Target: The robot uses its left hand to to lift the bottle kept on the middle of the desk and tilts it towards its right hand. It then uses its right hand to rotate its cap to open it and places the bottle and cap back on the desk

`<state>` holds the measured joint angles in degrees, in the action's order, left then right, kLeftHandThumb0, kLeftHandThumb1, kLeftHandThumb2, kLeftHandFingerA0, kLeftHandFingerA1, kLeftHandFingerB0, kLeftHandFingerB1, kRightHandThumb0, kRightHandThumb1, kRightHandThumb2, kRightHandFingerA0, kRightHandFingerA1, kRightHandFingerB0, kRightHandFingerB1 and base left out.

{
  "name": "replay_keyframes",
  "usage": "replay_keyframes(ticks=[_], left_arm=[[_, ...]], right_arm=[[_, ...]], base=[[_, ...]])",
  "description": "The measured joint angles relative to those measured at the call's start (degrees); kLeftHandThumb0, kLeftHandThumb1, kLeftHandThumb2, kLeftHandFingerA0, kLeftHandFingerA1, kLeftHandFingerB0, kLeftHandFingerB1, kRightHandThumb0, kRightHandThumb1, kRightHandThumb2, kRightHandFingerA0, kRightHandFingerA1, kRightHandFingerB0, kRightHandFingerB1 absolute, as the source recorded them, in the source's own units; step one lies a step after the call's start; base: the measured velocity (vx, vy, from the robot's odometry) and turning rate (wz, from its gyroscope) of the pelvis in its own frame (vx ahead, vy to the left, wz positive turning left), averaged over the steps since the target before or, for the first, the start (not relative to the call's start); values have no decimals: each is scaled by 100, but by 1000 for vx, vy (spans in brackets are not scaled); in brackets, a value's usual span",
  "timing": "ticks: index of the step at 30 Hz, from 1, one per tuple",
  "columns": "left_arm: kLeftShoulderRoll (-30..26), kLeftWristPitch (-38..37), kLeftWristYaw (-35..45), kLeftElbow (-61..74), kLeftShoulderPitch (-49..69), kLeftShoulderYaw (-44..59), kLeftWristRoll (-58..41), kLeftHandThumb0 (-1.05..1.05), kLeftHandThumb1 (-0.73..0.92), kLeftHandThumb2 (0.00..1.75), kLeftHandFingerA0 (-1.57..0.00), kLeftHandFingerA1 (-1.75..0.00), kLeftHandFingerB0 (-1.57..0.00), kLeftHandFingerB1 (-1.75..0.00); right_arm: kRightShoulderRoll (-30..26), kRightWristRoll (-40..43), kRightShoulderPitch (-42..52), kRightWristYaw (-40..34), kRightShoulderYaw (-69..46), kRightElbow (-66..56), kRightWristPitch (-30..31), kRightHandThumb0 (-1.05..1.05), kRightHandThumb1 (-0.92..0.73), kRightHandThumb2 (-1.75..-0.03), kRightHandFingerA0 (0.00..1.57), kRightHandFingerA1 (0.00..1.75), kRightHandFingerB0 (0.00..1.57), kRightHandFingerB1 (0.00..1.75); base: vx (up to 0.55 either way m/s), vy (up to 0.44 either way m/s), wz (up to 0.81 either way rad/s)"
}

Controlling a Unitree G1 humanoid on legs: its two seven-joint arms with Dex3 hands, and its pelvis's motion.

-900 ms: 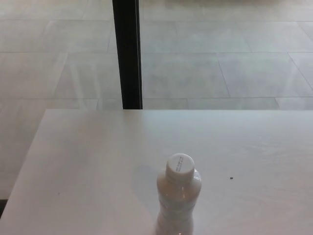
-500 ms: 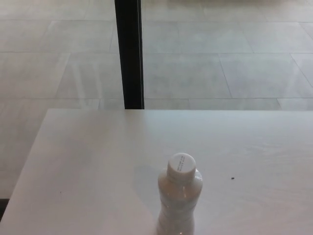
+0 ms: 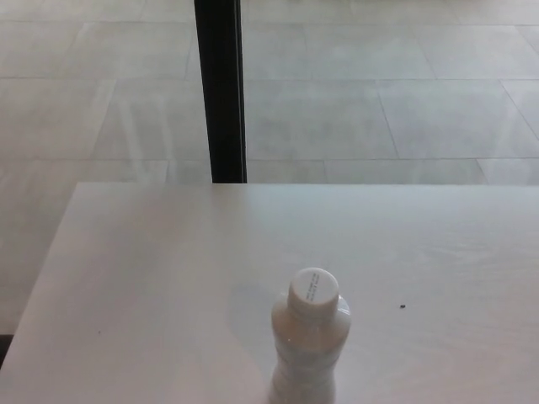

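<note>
A white plastic bottle (image 3: pixel 307 345) stands upright on the white desk (image 3: pixel 152 286), near the bottom edge of the head view, a little right of centre. Its white cap (image 3: pixel 314 290) is on the neck. The bottle's base is cut off by the picture's lower edge. Neither of my hands nor any part of my arms shows in this view.
A black vertical post (image 3: pixel 221 88) stands behind the desk's far edge, left of centre. Beyond it lies a pale tiled floor (image 3: pixel 379 93). A tiny dark speck (image 3: pixel 402 306) lies on the desk to the right of the bottle.
The whole picture has shifted slightly, so the camera has moved a little. The bottle stands as before.
</note>
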<state>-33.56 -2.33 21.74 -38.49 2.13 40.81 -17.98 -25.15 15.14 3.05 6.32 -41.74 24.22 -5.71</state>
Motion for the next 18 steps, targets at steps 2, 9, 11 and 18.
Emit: replay_keyframes(ticks=[2,9,11,18], left_arm=[[171,23,16,409,-71,-143,-51,-93,50,85,0,-12,0,-3],[738,156,40,1712,-224,-717,-188,-90,54,93,0,-26,0,-13],[904,193,67,2129,-237,-1014,-200,-90,53,93,-2,-28,-3,-13],[1560,425,168,3548,-220,-2398,-216,-63,62,60,-5,-42,-8,-29]], right_arm=[[47,19,-120,10,126,-256,21,-90,-70,-111,10,50,0,36],[287,93,-370,45,604,-1139,111,-82,-71,-111,5,40,5,22],[396,104,-396,65,811,-1420,150,-82,-69,-111,0,44,10,25],[850,114,-422,171,1718,-2333,365,-80,-67,-111,6,50,3,35]], base=[[0,0,0],[0,0,0],[0,0,0],[0,0,0]])
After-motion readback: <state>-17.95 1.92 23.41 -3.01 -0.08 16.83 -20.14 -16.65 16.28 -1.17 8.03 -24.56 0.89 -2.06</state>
